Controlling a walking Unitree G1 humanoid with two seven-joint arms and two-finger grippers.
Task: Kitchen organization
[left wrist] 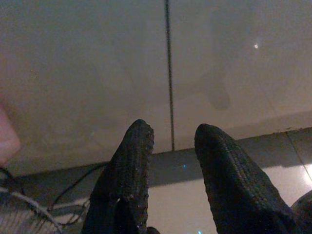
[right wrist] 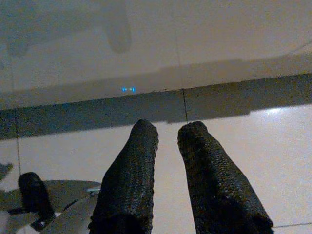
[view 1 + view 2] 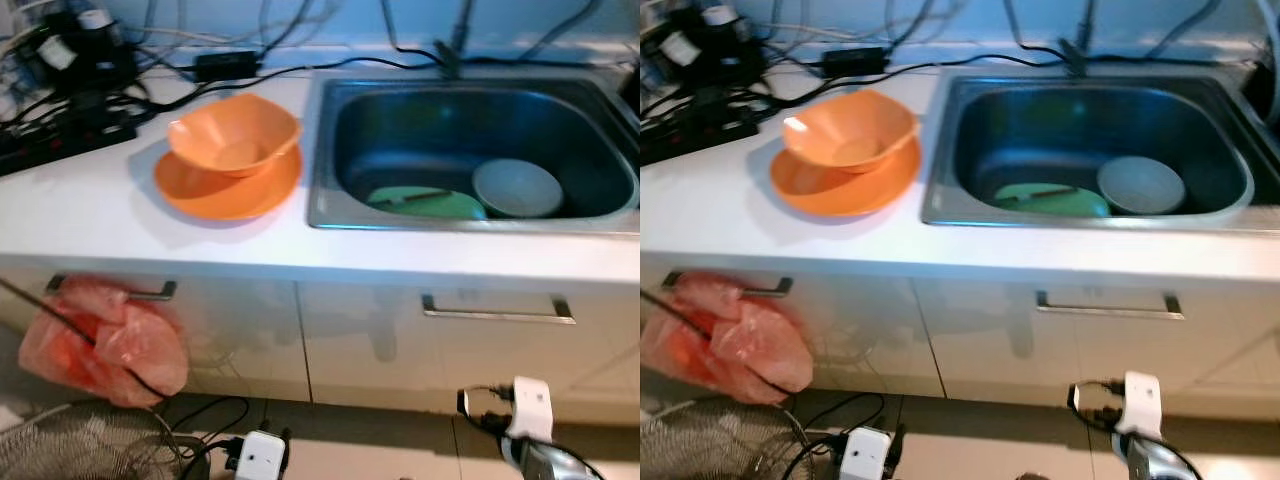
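Dishes number four: two orange ones on the white countertop (image 3: 90, 215) and two pale ones down in the steel sink (image 3: 330, 150). One orange bowl (image 3: 234, 133) sits tilted on one orange plate (image 3: 228, 185), touching it, just beside the sink's left rim. The bowl is glossy, with a wavy, roughly squared rim and a light spot on its near edge; the plate under it is round, shallow and the same bright orange. Inside the basin lie one green plate (image 3: 428, 203), with a dark thin utensil across it that is too small to identify, and one grey-white bowl (image 3: 517, 187) touching it on the right. Behind the orange pair, several black cables (image 3: 230, 66) run along the wall. Below the countertop, two cabinet handles (image 3: 497, 309) show, and one pink plastic bag (image 3: 103, 340) hangs from the left one. Both arms hang low by the cabinet fronts: the left gripper (image 1: 171, 139) has its two black fingers (image 1: 127, 170) spread with a clear gap, pinching nothing, and the right gripper (image 2: 168, 130) has its two fingers (image 2: 132, 170) slightly apart, also pinching nothing, over pale floor tile (image 2: 243, 136).
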